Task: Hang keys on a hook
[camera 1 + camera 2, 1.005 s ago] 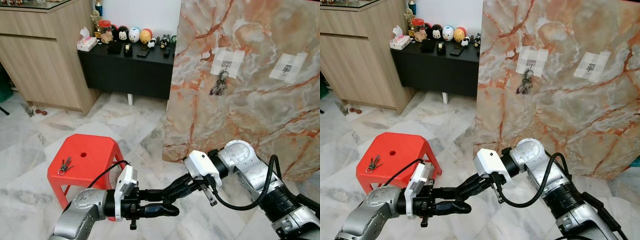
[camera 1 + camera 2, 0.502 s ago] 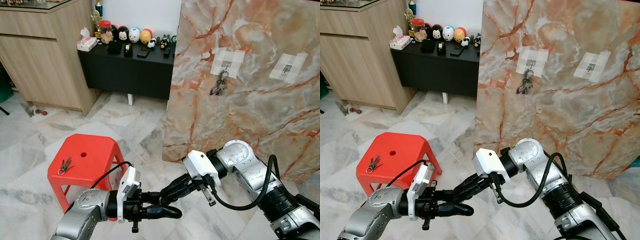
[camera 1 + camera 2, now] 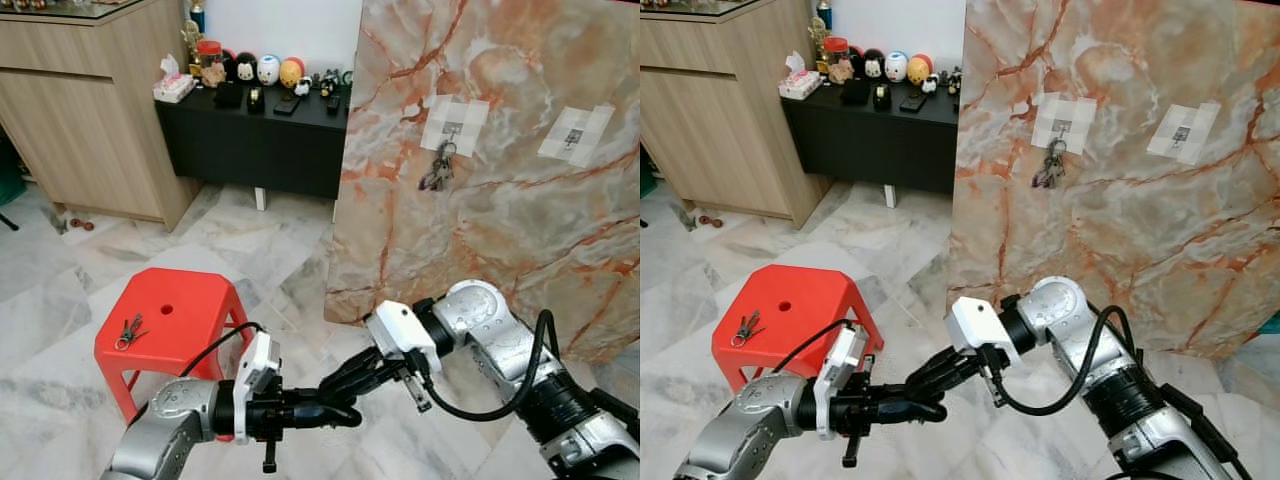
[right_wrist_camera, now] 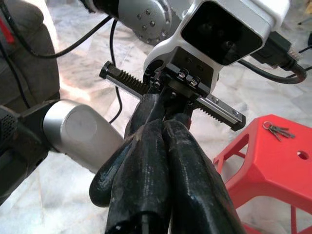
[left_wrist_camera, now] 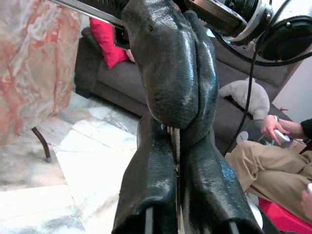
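Left gripper (image 3: 345, 413): fingers pressed together, a thin metal item between them; since a second ago it has barely moved; its tips overlap those of the right gripper (image 3: 335, 385), as before. Right gripper: fingers likewise closed on it, crossed over the left pair low in front of the robot, about where it was earlier.

Keys (image 3: 129, 329): small bunch lying on the near left part of the red stool (image 3: 190, 302), well off to the left of both grippers, untouched and unmoved. Stool hole (image 3: 166, 309) just beyond the keys.

Marble panel (image 3: 500, 160): upright, ahead and to the right of the grippers, well above them. Two taped hooks on it: the left hook (image 3: 452, 127) carries a hanging key bunch (image 3: 437, 172); the right hook (image 3: 575, 135) is bare.

Black sideboard (image 3: 255, 135): far ahead to the left, with a row of figurines (image 3: 268, 69) and a tissue box (image 3: 174, 86) on top. Wooden cabinet (image 3: 90, 110) beside it.

Left wrist view: grey sofa (image 5: 112, 80), red cushion (image 5: 108, 41), a seated person's hand (image 5: 273, 129) holding a device.

Obstruction: each gripper lies in the other's way
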Tool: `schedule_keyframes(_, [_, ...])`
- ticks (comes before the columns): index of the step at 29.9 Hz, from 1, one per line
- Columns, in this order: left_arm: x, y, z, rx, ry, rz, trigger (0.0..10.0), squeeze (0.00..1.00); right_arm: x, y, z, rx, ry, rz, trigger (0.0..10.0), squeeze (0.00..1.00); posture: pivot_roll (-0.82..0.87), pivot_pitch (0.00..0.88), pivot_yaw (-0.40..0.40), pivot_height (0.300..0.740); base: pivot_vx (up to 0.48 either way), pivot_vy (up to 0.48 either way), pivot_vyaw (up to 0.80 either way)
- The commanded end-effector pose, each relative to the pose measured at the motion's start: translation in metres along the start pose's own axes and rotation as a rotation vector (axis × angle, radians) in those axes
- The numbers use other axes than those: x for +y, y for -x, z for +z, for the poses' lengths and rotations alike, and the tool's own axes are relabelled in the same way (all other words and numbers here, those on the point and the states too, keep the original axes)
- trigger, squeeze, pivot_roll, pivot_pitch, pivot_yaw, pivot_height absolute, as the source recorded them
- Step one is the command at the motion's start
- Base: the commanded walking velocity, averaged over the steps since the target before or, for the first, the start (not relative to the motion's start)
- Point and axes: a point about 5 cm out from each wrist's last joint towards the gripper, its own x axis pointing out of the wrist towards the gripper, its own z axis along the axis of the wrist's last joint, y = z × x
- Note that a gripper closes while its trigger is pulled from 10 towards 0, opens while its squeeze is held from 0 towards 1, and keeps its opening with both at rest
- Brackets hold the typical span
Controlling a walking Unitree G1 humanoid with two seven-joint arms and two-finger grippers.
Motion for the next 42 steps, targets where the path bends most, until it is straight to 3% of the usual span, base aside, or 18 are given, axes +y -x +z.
schedule_keyframes(1, [0.0, -0.007, 0.003, 0.013, -0.028, -0.028, 0.0, 0.0, -0.009, 0.006, 0.011, -0.075, 0.013, -0.079, 10.0, 0.0, 0.02, 0.0, -0.094, 0.74, 0.0, 0.0, 0.0])
schedule_keyframes(12, [-0.001, -0.006, 0.002, 0.018, -0.029, -0.03, 0.0, 0.0, -0.008, 0.008, 0.008, -0.079, -0.015, -0.082, 10.0, 0.0, 0.02, 0.0, -0.092, 0.74, 0.0, 0.0, 0.0])
schedule_keyframes(13, [-0.001, -0.006, 0.002, 0.019, -0.029, -0.031, 0.0, 0.0, -0.008, 0.009, 0.007, -0.071, -0.023, -0.081, 10.0, 0.62, 0.02, 0.0, -0.092, 0.74, 0.0, 0.0, 0.0])
schedule_keyframes(14, [-0.001, -0.006, 0.002, 0.019, -0.029, -0.032, 0.0, 0.0, -0.008, 0.009, 0.007, -0.067, -0.027, -0.081, 10.0, 0.62, 0.02, 0.0, -0.092, 0.74, 0.0, 0.0, 0.0])
schedule_keyframes(15, [-0.001, -0.006, 0.002, 0.019, -0.029, -0.032, 0.0, 0.0, -0.008, 0.008, 0.005, -0.054, -0.032, -0.078, 10.0, 1.0, 0.02, 0.0, -0.092, 0.74, 0.0, 0.0, 0.0])
schedule_keyframes(28, [0.001, -0.006, 0.002, 0.019, -0.03, -0.024, 0.0, 0.0, -0.005, 0.008, -0.001, 0.003, -0.021, -0.058, 10.0, 1.0, 0.02, 0.0, -0.092, 0.74, 0.0, 0.0, 0.0])
schedule_keyframes(29, [0.001, -0.006, 0.002, 0.02, -0.031, -0.025, 0.0, 0.0, -0.004, 0.008, -0.001, 0.007, -0.019, -0.052, 10.0, 0.0, 0.02, 0.0, -0.092, 0.74, 0.0, 0.0, 0.0])
schedule_keyframes(42, [0.001, -0.005, -0.005, 0.094, -0.036, -0.016, 0.0, 0.0, -0.002, 0.013, -0.003, 0.042, -0.026, -0.033, 10.0, 0.0, 0.02, 0.0, -0.092, 0.74, 0.0, 0.0, 0.0])
